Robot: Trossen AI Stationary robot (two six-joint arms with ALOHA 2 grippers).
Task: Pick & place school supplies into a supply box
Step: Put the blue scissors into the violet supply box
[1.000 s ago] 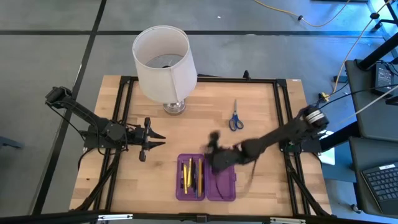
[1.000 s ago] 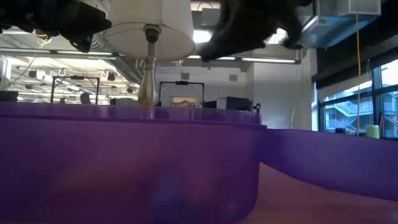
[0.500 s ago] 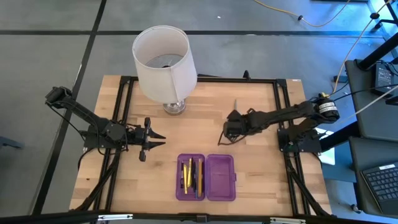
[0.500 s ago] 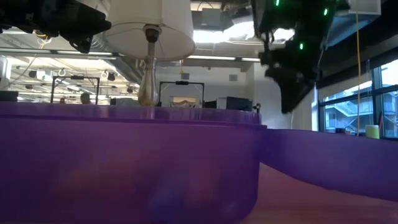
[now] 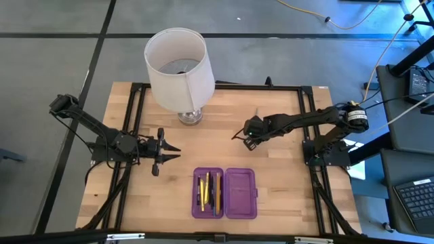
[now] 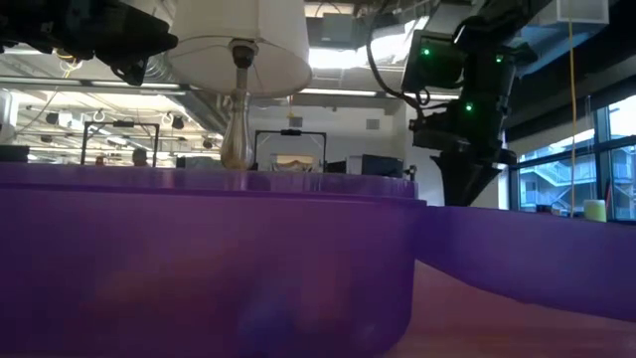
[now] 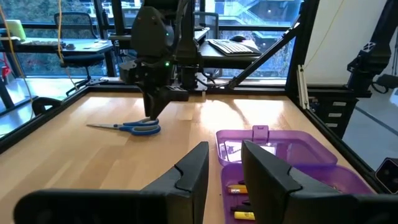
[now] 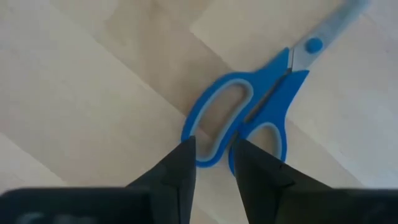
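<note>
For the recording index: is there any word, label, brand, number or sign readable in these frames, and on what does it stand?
None can be read.
scissors: blue handles and blade show no print.
supply box: purple halves carry no visible label.
lamp: shade is plain white.
keyboard: keys too small to read.
right gripper: dark fingers over the scissors handles, no markings.
left gripper: likewise unmarked.

Blue scissors (image 8: 249, 127) flat on tabletop

A white-shaded lamp (image 5: 176, 70) stands upright on its silvery base near the far edge of the wooden tabletop (image 5: 285, 176). Beyond the tabletop, a desk holds a keyboard (image 7: 231, 46), beside large windows.
</note>
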